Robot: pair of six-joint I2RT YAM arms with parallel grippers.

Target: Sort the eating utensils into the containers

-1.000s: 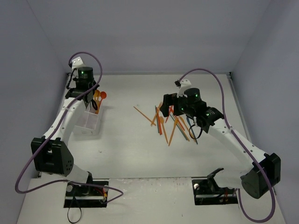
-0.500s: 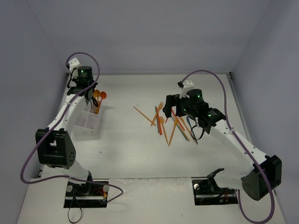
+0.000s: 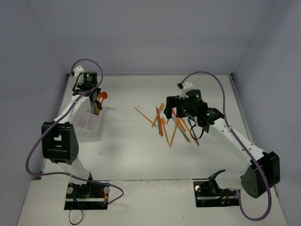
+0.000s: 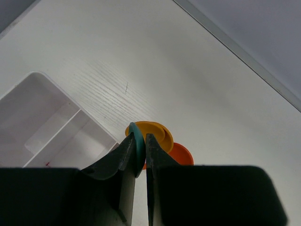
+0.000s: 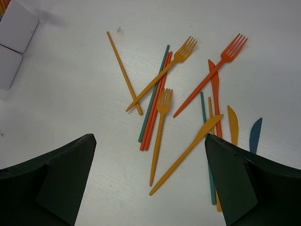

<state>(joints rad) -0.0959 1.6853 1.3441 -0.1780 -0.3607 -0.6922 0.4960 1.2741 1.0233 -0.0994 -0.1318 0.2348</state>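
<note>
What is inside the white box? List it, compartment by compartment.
The white box shows bare near compartments. At its far end, an orange spoon and red spoon stick out beside the teal spoon in the left claw; the claw hides their handles and that compartment's floor.

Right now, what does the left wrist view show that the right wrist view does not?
Only the left wrist: the left gripper shut on a teal plastic spoon, with two orange spoon bowls behind it. Only the right wrist: the open right gripper above loose plastic forks, knives and sticks in orange, red and teal. Both: the white compartmented plastic box and the white table.
</note>
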